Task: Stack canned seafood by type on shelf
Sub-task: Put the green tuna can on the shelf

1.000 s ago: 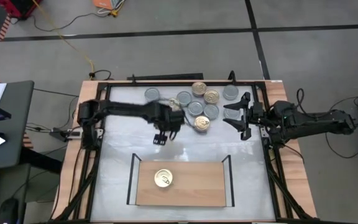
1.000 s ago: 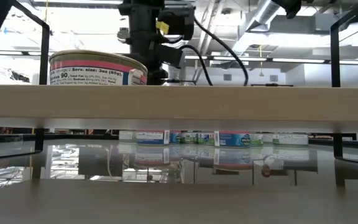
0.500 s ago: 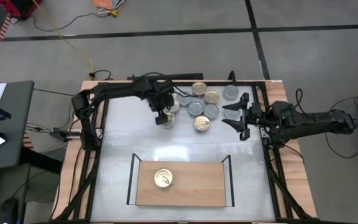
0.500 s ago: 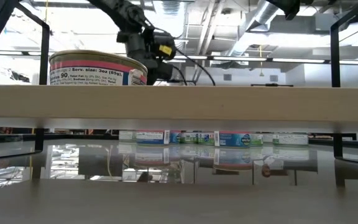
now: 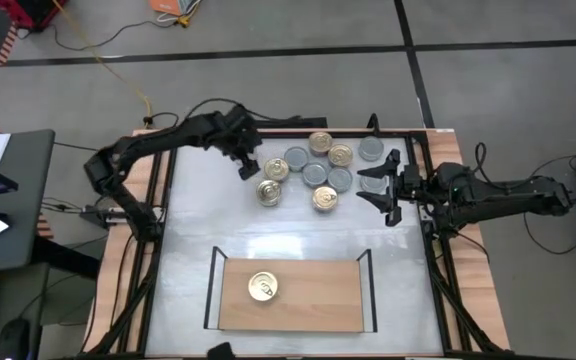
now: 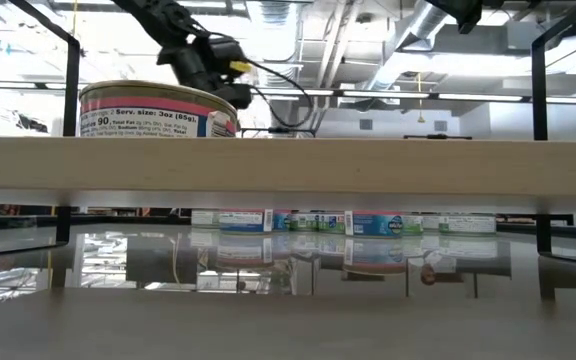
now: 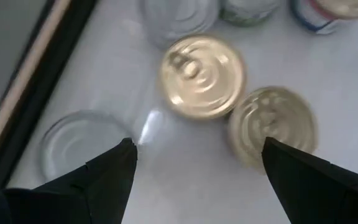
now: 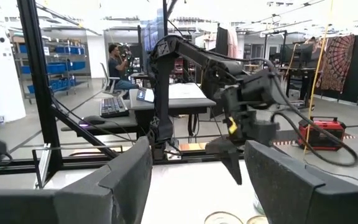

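The left gripper [image 5: 245, 166] is hovering wide open and empty beside the loose gold-lidded can [image 5: 268, 192], needing descent onto it before carrying it to the shelf [image 5: 323, 300].

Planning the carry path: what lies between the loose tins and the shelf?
Nothing: the high view shows bare white tabletop between the loose tins and the shelf.
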